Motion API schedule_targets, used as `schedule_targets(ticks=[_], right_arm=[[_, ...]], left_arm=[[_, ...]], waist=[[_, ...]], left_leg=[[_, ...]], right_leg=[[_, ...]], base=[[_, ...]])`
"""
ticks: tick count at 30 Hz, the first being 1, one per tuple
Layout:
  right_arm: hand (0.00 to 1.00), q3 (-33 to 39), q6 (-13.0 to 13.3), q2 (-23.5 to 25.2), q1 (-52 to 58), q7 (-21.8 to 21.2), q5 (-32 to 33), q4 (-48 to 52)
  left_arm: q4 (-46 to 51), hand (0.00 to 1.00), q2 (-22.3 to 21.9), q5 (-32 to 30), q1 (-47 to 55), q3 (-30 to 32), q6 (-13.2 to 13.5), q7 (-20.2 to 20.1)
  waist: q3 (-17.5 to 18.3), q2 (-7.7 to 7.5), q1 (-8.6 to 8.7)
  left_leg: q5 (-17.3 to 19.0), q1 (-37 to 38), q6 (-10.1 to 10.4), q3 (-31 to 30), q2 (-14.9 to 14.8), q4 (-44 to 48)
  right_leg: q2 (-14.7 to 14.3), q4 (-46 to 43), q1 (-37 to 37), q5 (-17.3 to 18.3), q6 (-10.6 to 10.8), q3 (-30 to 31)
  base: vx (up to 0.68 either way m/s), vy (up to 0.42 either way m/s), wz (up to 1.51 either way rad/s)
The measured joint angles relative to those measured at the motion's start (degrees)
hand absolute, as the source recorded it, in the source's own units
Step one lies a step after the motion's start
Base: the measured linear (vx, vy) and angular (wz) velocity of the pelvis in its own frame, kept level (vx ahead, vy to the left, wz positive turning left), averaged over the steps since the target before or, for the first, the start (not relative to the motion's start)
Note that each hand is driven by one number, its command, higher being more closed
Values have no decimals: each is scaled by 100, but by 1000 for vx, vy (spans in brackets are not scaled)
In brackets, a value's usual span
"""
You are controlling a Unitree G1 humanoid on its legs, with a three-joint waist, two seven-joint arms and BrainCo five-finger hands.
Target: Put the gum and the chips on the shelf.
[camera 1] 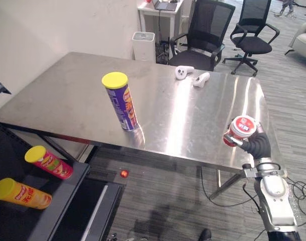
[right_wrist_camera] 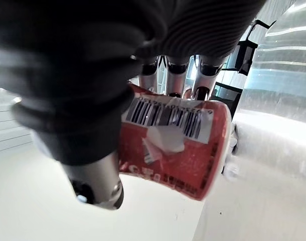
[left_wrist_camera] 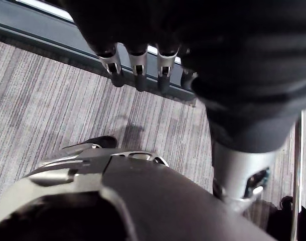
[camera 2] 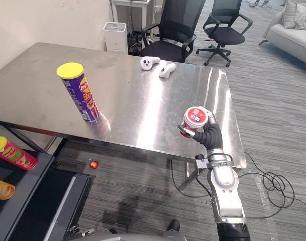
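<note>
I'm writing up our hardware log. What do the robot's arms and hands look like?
The right forearm is a silver-grey shell. A dark ribbed cover wraps the wrist and back of the right robot hand. The left robot hand matches: silver fingers with dark tips under the same cover.

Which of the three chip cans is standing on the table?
The purple can with the yellow lid, upright on the steel table. The red can and the orange can both stand upright on the dark shelf.
</note>
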State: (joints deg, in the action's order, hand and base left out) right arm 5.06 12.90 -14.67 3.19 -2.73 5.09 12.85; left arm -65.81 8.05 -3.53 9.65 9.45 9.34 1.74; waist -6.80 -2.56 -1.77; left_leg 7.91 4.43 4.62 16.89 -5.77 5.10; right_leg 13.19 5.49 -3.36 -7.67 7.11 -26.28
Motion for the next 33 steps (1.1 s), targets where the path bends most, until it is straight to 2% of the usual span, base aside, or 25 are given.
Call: schedule_targets(ticks=[4, 10, 12, 14, 15, 16, 17, 18, 19, 20, 21, 22, 23, 24, 25, 26, 27, 31, 32, 33], right_arm=[[100, 19, -1, 0, 73, -5, 3, -5], [100, -43, -8, 8, -96, 27, 58, -387], [100, -176, -12, 13, -372, 97, 59, -660], [100, -200, -13, 5, -664, 162, 57, -823], [100, -197, -15, 4, -693, 204, 57, -837], [100, -182, -17, 3, -700, 257, 57, -839], [100, -212, -23, 34, -699, 268, 54, -845], [100, -169, -13, 25, -700, 273, 52, -806], [100, -44, 2, -16, -772, 293, 52, -821], [100, 201, -21, -63, -866, 372, 48, -876], [100, 362, -24, -46, -839, 445, 49, -878], [100, 412, -27, -46, -812, 483, 49, -878], [100, 449, -24, 13, -771, 492, 48, -854], [100, 522, -11, 125, -741, 476, 45, -784], [100, 587, -12, 166, -718, 480, 46, -780], [100, 681, -18, 225, -569, 508, 48, -756], [100, 815, -23, 200, -375, 507, 48, -688], [100, 1004, -37, 212, -201, 515, 48, -621], [100, 1009, -37, 239, -159, 507, 47, -608], [100, 1007, -44, 292, -143, 506, 46, -604]], left_arm=[[-6, 0, -103, 10, 81, 124, -15, -9], [-7, 0, -168, 120, 77, 228, -76, -27], [-4, 0, -215, 123, 60, 225, -79, 2], [5, 0, -303, 300, -2, 225, -91, 68], [21, 0, -335, 359, -6, 224, -119, 73], [22, 0, -353, 417, 4, 222, -128, 82], [22, 0, -340, 530, 47, 249, -142, 86], [1, 0, -330, 560, 26, 349, -187, 104], [-32, 0, -321, 565, -31, 476, -222, 150], [-32, 0, -485, 574, -3, 689, -245, 222], [-1, 0, -500, 559, 29, 659, -249, 232], [50, 0, -530, 541, 61, 650, -242, 235], [136, 0, -430, 499, 118, 677, -237, 237], [34, 0, -381, 440, 47, 731, -264, 237], [3, 0, -396, 450, 37, 751, -280, 238], [-16, 0, -424, 421, 60, 789, -289, 248], [-25, 0, -435, 217, 55, 778, -300, 239], [-33, 0, -422, -13, 48, 638, -271, 197], [-39, 0, -417, -28, 46, 596, -267, 178], [-33, 0, -396, -56, 24, 589, -266, 178]], waist=[[102, 112, -6], [67, 191, -35], [-3, 263, -80], [-153, 416, -166], [-184, 457, -198], [-207, 499, -203], [-180, 425, -266], [-152, 349, -216], [-191, 304, -147], [-170, 537, -201], [-178, 585, -115], [-177, 580, -90], [-130, 447, -48], [-128, 381, -17], [-141, 376, -8], [-169, 333, 16], [-121, 442, 89], [-56, 568, 245], [-13, 636, 303], [-15, 630, 314]], left_leg=[[-2, -21, 0, -85, -9, 30], [-34, -451, 3, -651, -52, 297], [-162, -697, 14, -976, -65, 341], [-369, -916, -52, -1133, -104, 296], [-409, -990, -179, -1113, -112, 292], [-386, -1018, -595, -1048, -134, 159], [-246, -952, -1444, -397, -217, -116], [-141, -923, -1792, 161, -289, -175], [-134, -1080, -1592, 686, -528, 181], [-774, -1213, -1437, 1512, -912, 1106], [-1077, -1256, -1153, 1737, -932, 1080], [-1262, -1241, -1092, 1766, -899, 946], [-1756, -1095, -895, 1692, -642, 208], [-1405, -1076, -896, 1825, -632, 338], [-1077, -1080, -875, 2071, -764, 818], [-735, -942, -711, 2407, -833, 1283], [-685, -854, -623, 2548, -768, 1144], [-682, -821, -618, 2458, -419, 221], [-741, -783, -568, 2368, -255, -332], [-902, -733, -592, 2303, -140, -554]], right_leg=[[-12, 38, -68, 0, 0, -89], [-42, 39, -140, 37, -29, -623], [-77, 20, -141, 75, -85, -951], [-72, -279, -69, 326, -167, -1318], [-50, -391, -61, 435, -185, -1429], [-16, -546, -52, 559, -205, -1588], [12, -549, -30, 624, -280, -1689], [-63, -293, -92, 552, -329, -1804], [-68, -138, -131, 496, -354, -2041], [-48, -511, -93, 597, -371, -2279], [13, -686, -138, 692, -423, -2436], [26, -727, -144, 702, -437, -2527], [2, -549, -192, 730, -493, -2717], [-35, -354, -251, 716, -439, -3055], [-22, -421, -227, 745, -482, -3131], [11, -529, -292, 754, -496, -3319], [16, -603, -355, 754, -496, -3590], [-26, -620, -489, 711, -419, -4237], [-86, -619, -462, 689, -388, -4424], [-69, -606, -466, 659, -354, -4496]], base=[[-15, -12, 12], [-33, -28, 48], [-58, -48, 73], [-92, -50, 83], [-122, -39, 80], [-80, -49, 79], [-80, -110, 108], [-20, -129, 123], [14, -72, 129], [31, 9, 131], [30, 51, 105], [-39, 43, 109], [-79, 31, 93], [-87, 7, 82], [-22, 15, 72], [-29, 63, 87], [-48, 106, 100], [-127, 156, 97], [-97, 125, 76], [-139, 128, 76]])
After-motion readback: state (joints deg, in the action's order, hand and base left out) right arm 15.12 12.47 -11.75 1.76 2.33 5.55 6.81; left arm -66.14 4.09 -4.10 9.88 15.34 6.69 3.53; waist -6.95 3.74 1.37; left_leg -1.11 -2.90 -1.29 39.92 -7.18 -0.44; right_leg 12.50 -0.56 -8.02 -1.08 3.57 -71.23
